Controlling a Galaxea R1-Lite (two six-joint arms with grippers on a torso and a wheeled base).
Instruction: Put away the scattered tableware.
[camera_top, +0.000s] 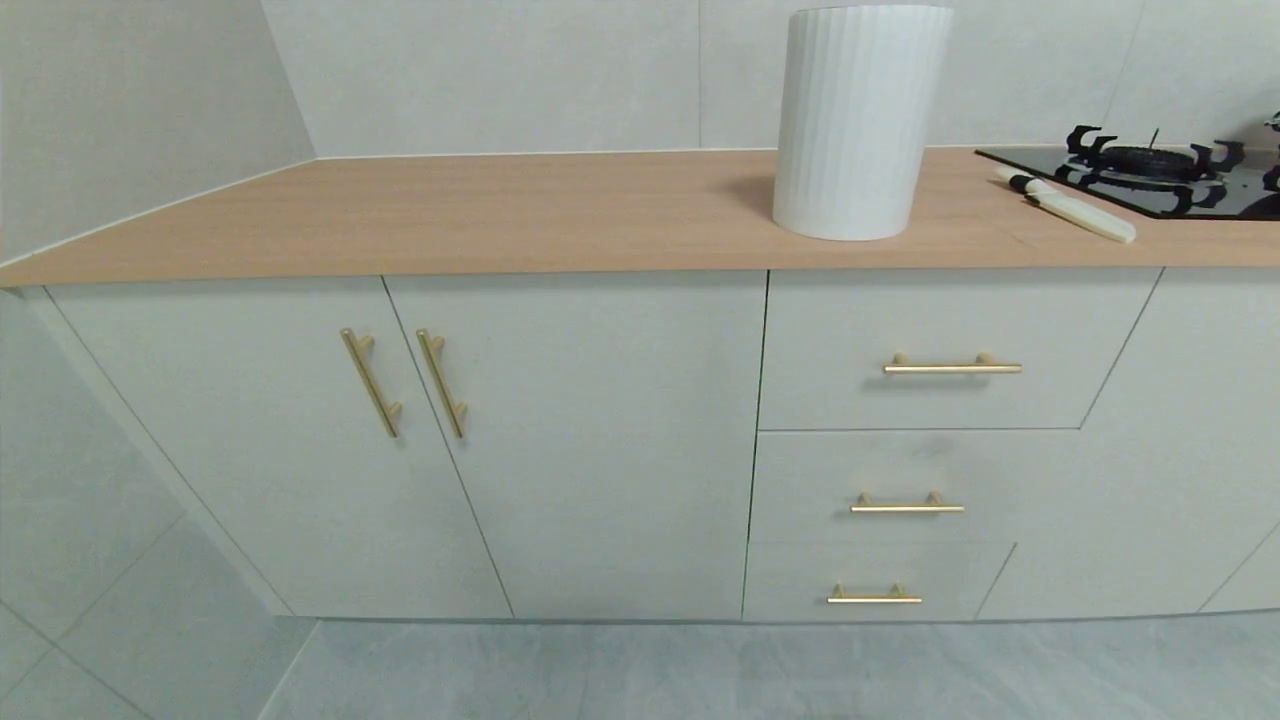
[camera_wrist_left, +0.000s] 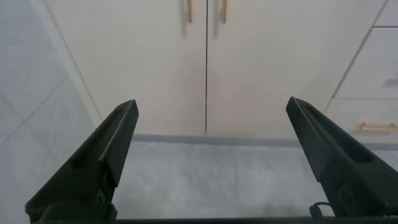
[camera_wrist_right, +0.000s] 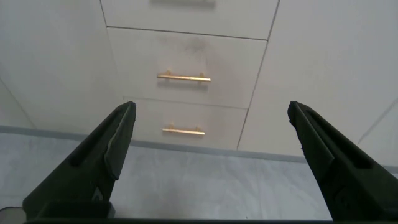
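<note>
Bright, even light; white canister (camera_top: 860, 120) casts soft shadow (straight edges bow).

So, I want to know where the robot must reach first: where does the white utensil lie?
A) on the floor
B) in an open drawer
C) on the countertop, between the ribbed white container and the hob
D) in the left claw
C: the white utensil lies flat on the countertop, to the right of the ribbed white container and beside the hob.
</note>
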